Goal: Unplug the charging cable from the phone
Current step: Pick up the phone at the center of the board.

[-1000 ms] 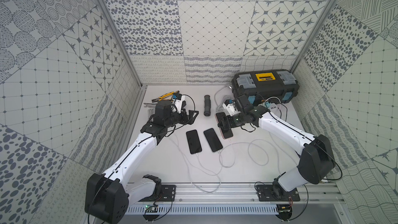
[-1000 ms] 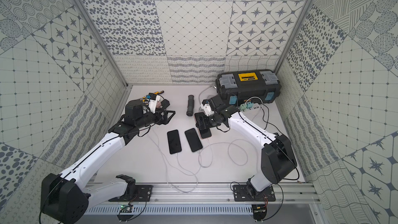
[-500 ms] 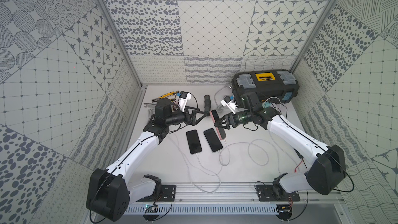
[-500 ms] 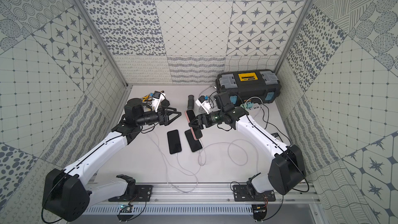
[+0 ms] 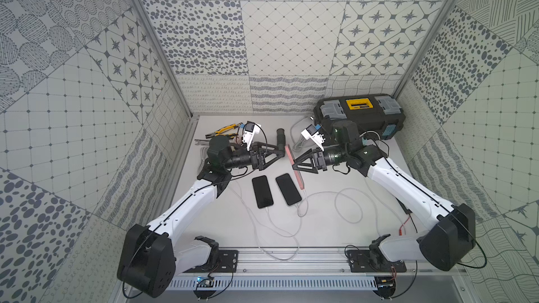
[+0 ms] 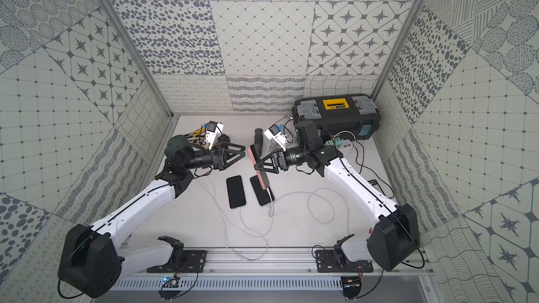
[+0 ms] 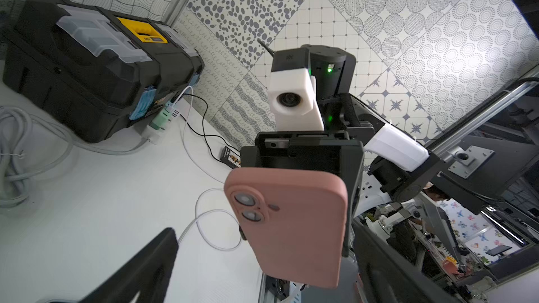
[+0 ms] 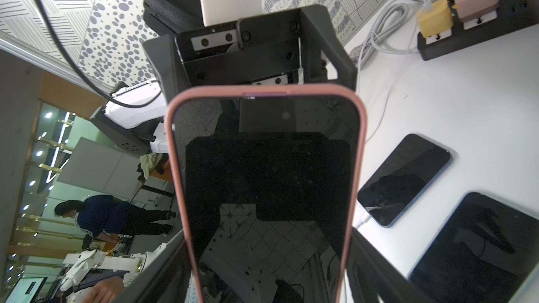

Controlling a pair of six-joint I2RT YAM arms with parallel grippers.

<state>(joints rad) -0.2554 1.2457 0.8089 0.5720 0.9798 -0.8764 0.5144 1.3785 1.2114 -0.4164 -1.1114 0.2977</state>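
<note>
We saw the right gripper's (image 5: 295,162) jaws clamped on the pink phone (image 5: 298,174), raised edgewise over the tabletop's (image 5: 320,236) middle, the left gripper's (image 5: 278,154) jaws wide apart just beside it, and the charging cable (image 5: 320,192) apparently not yet unplugged.

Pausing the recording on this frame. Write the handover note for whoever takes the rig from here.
Right gripper: shut on the pink-cased phone, held on edge above the table.
Left gripper: open, empty, facing the phone's back, apart from it.
Charging cable: looks plugged into the phone's lower end.
Two dark phones lie flat on the table.
Done: phone lifted. Left: take the phone with the left gripper, then pull the plug out.
</note>
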